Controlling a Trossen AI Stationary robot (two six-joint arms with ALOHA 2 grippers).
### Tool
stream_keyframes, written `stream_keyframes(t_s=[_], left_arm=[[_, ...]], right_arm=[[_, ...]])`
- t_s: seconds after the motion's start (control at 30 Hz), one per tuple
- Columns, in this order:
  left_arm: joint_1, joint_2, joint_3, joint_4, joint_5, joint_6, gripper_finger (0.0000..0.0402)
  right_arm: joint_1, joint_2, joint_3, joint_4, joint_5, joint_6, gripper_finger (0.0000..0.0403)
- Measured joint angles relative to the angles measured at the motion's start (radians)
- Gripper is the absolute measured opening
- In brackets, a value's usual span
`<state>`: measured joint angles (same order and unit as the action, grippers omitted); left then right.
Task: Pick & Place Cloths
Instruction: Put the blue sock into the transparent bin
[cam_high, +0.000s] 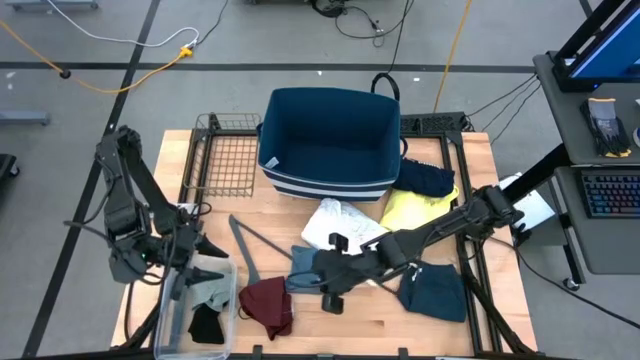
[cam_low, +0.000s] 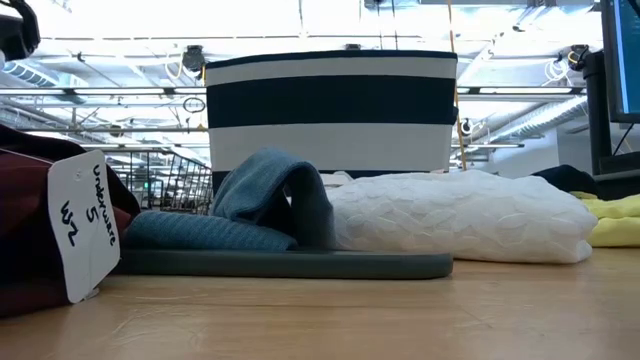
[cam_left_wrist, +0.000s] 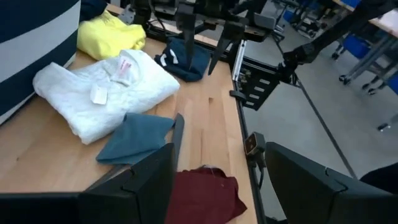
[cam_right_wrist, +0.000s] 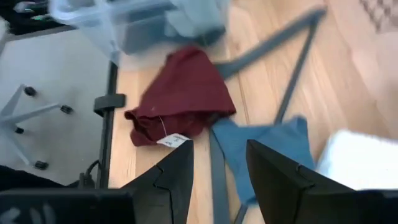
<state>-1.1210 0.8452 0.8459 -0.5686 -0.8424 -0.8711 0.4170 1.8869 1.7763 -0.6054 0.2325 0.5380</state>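
The blue cloth (cam_high: 303, 262) lies draped over the grey hanger (cam_high: 243, 246) on the table (cam_high: 480, 160), between the white cloth (cam_high: 345, 222) and the maroon cloth (cam_high: 268, 304). The right gripper (cam_high: 318, 278) hovers over it, fingers parted and empty, the cloth just ahead of their tips. The left gripper (cam_high: 192, 262) waits with fingers spread above the clear plastic bin (cam_high: 165, 335).

Two dark, near-black jointed arms of slim tubular links and blocky joint housings. Left claw (cam_left_wrist: 214, 186) and right claw (cam_right_wrist: 219, 171): flat, angular matte-black fingers with bevelled edges.
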Motion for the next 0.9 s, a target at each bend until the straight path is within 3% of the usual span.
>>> stream_keyframes(t_s=[0.13,0.37,0.9], left_arm=[[0.0,-0.023,-0.001,-0.001,0.009,0.047,0.0248],[0.0,-0.033,-0.001,-0.003,0.047,0.082,0.0248],[0.0,-0.032,-0.001,-0.003,0.12,0.082,0.0248]], right_arm=[[-0.023,0.038,0.027,-0.088,-0.025,0.144,0.0142],[-0.067,0.091,0.031,-0.065,-0.107,0.4,0.0141],[-0.098,0.092,-0.093,0.033,-0.1,0.627,0.0141]])
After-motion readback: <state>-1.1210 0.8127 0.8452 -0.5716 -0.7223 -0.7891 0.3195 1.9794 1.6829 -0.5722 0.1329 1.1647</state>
